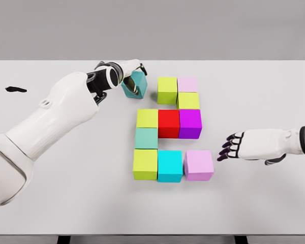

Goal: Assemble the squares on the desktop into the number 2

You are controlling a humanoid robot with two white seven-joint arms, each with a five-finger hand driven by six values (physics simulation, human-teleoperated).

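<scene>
Left hand (128, 76) grips a tilted teal cube (135, 84) at upper centre; right hand (244, 146) hovers with fingers (229, 147) spread, empty, at right.

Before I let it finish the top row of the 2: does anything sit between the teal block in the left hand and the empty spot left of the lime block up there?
Nothing visible. The left hand holds the teal block tilted, just left of the top lime block, with only bare table between them.

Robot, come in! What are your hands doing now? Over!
Left hand gripping teal cube, tilted, beside top row. Right hand open, resting right of pink cube. Nothing blocking.
</scene>
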